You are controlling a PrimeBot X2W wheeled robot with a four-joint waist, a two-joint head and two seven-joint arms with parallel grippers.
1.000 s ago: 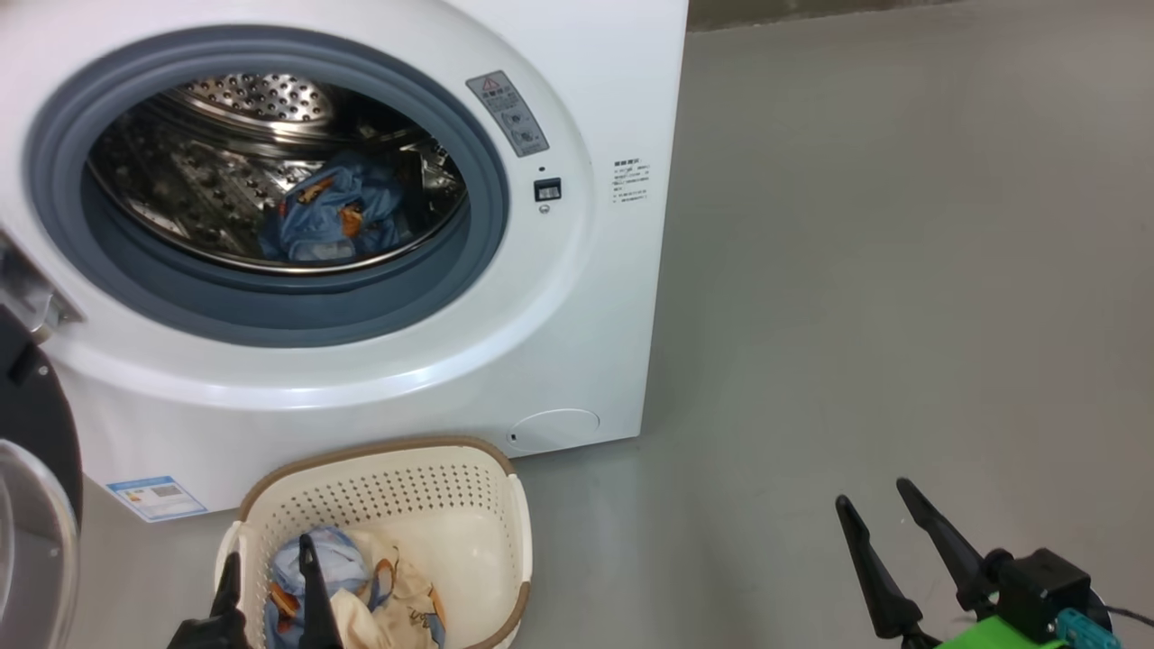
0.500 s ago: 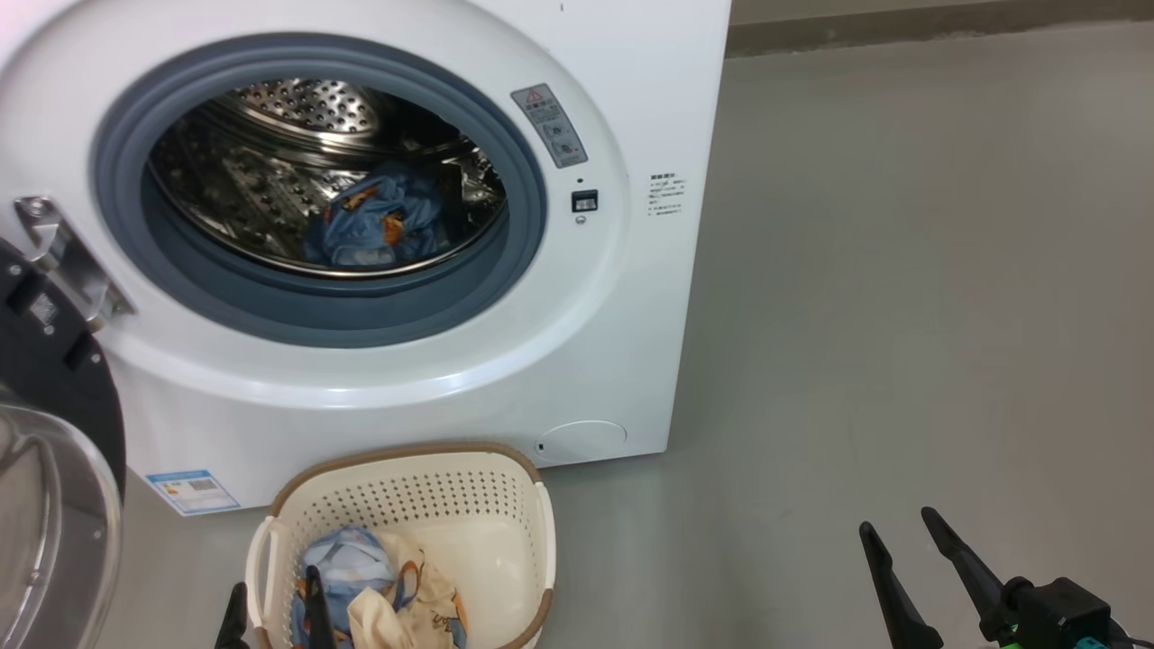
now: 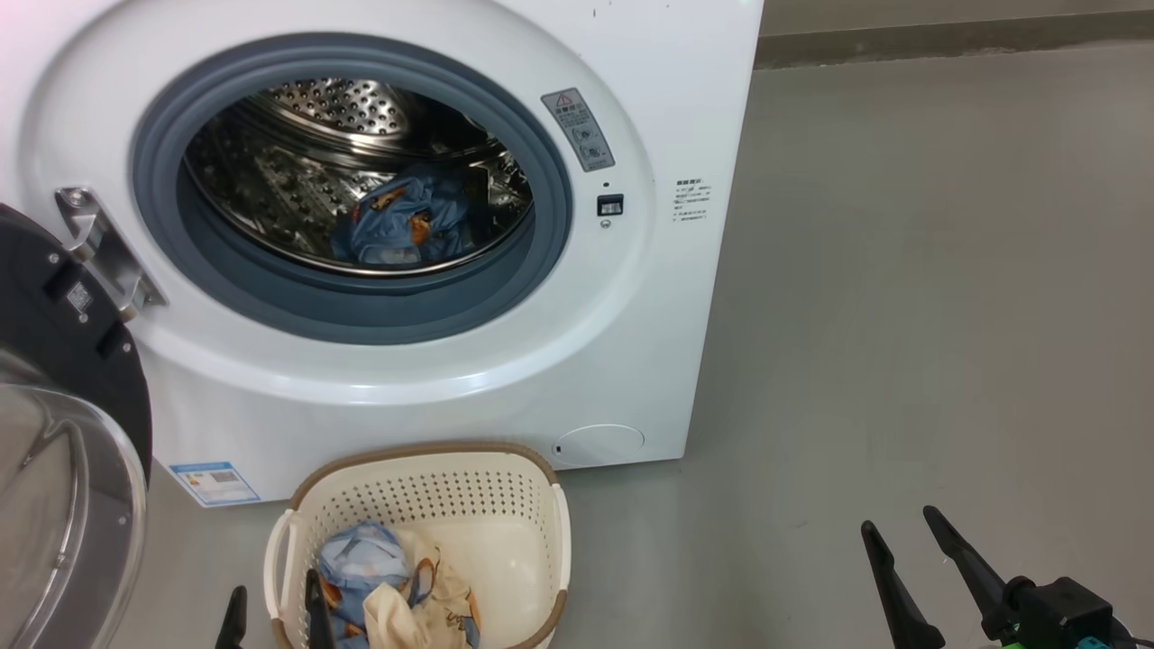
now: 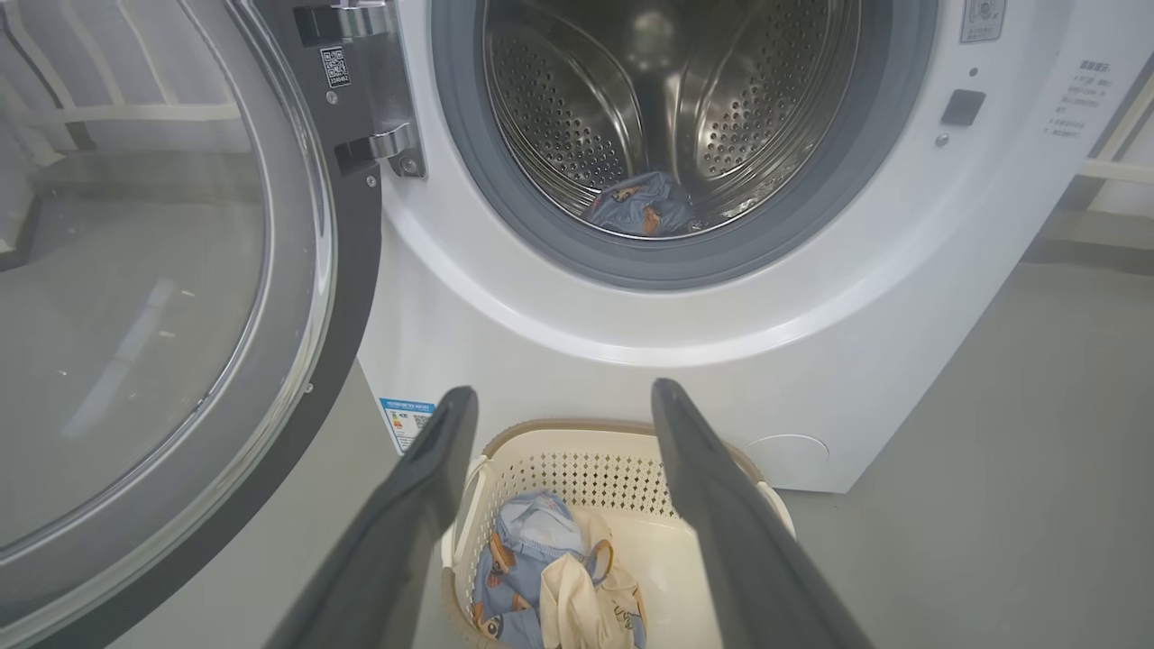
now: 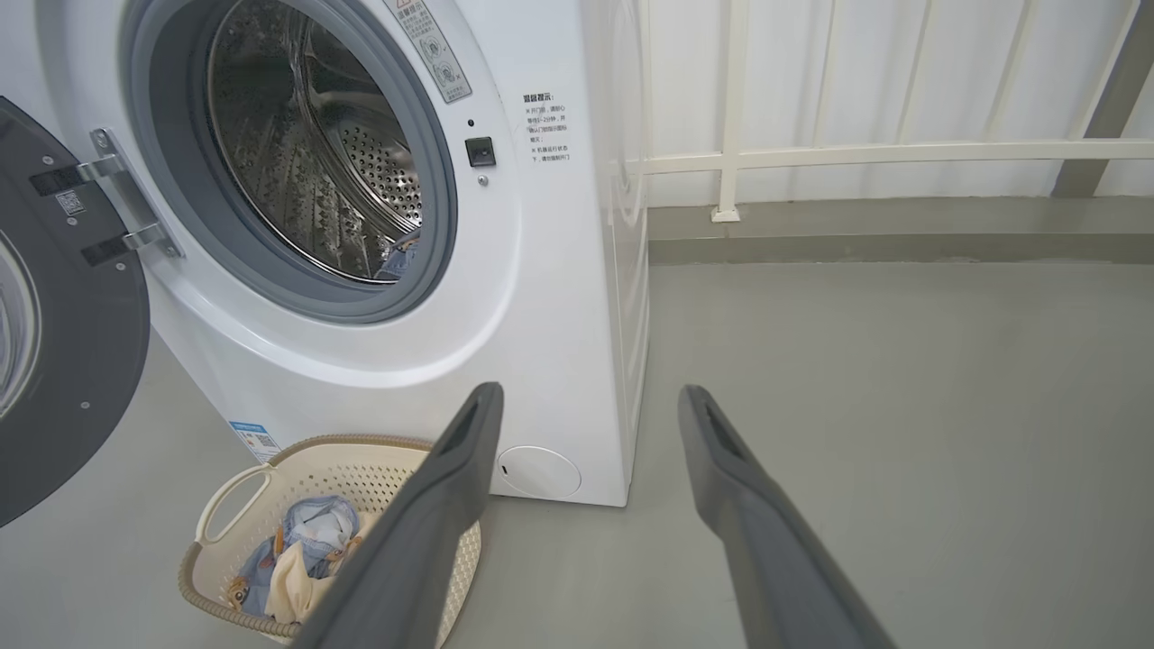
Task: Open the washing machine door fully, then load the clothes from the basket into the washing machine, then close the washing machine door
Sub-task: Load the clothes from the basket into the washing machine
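Lit evenly, softly; sharp throughout. Pink flare in head view's upper left corner. Glints on drum (image 4: 667, 99) ahead of left jaws, reflections over door glass (image 4: 117, 270) beside them. Bowed lines at wrist-view edges.

The mouth of the washing machine (image 3: 433, 397) is left unobstructed, the washing machine door (image 3: 54, 315) being swung wide at the left. The floor (image 3: 902, 315) just before it is taken by the basket (image 3: 424, 448), but is kept bare to the right.

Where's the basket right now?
In the head view the basket sits on the floor at lower centre-left, just in front of the washing machine and to the right of the swung-open washing machine door.
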